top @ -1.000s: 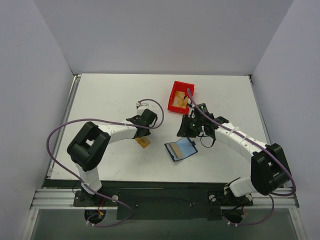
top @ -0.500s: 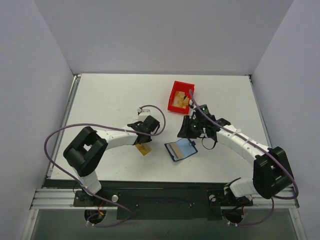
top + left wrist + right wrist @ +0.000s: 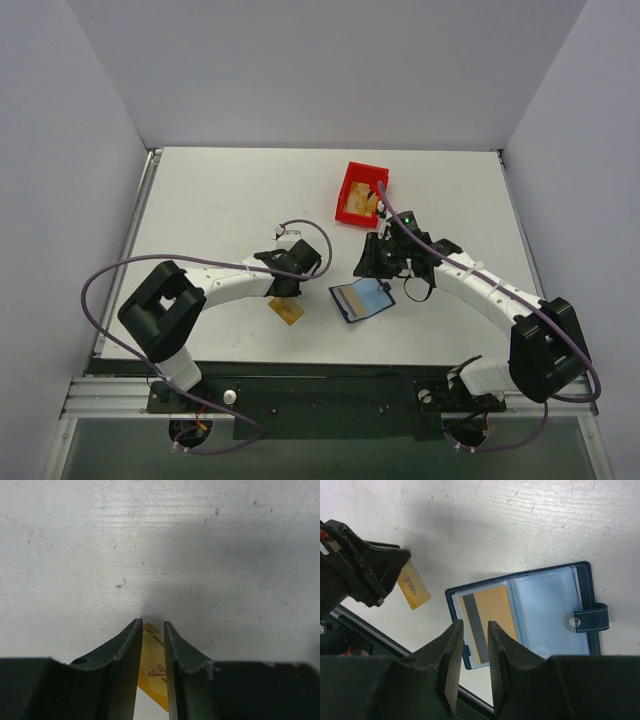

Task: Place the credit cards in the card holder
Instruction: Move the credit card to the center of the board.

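Card under the left gripper is showing print starting "NO.8888" along one edge, rest hidden by a finger; a brown logo mark below it is not readable. No other writing is readable anywhere.

Left gripper (image 3: 153, 622) is resting its part-open fingers on the card lying flat on the table. The card is tan-gold, plain and flat. In the top view it is sitting left of the card holder (image 3: 545, 607), apart from it. Its long axis is running diagonally, free end pointing away from the gripper toward the near table edge.

Card holder is lying open flat on the white table (image 3: 150, 540), inside face up. It is navy with pale stitching and shiny light-blue clear pockets. Its strap (image 3: 592, 617) with snap button (image 3: 577, 621) is sticking out on the right in the right wrist view, so the holder's long axis is running left-right there.

Stowed card (image 3: 496, 612) is sitting in the holder's left-hand pocket. It is tan-gold, with a grey stripe (image 3: 470, 605) along its outer long edge. Its long axis is crossing the holder's.

Right gripper (image 3: 475, 624) is hovering over that left pocket, fingers a narrow gap apart, nothing visible between them.

Red bin (image 3: 349, 180) is sitting beyond the card holder, well apart, with something tan inside; cannot tell what.
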Controlling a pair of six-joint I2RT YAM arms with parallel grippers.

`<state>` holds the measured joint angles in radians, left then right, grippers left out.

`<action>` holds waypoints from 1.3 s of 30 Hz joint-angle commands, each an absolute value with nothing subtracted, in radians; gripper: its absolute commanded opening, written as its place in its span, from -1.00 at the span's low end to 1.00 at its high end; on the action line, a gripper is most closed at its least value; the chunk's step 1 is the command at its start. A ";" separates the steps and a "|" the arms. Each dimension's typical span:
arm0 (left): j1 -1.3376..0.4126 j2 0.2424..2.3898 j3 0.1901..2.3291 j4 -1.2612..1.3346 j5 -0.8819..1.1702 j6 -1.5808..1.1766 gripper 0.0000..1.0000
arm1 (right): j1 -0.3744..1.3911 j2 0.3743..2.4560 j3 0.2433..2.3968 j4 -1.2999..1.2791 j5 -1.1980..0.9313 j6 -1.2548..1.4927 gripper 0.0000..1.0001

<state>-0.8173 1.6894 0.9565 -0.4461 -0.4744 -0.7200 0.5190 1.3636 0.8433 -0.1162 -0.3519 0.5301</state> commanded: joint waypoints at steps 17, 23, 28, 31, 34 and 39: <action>-0.640 1.486 0.908 -0.394 -0.371 -0.672 -0.30 | 0.702 1.442 0.942 -0.098 -0.333 0.454 -0.45; -0.640 1.516 0.888 -0.367 -0.356 -0.686 -0.30 | 0.762 1.546 0.997 -0.048 -0.356 0.437 -0.44; -0.640 1.514 0.874 -0.365 -0.356 -0.681 -0.30 | 0.801 1.667 1.065 -0.037 -0.365 0.425 -0.44; -0.638 1.517 0.864 -0.364 -0.345 -0.687 -0.31 | 0.807 1.715 1.081 -0.017 -0.361 0.439 -0.44; -0.637 1.525 0.851 -0.344 -0.322 -0.699 -0.32 | 0.807 1.750 1.086 -0.015 -0.322 0.462 -0.46; -0.638 1.539 0.825 -0.321 -0.292 -0.713 -0.34 | 0.805 1.756 1.071 -0.035 -0.242 0.477 -0.49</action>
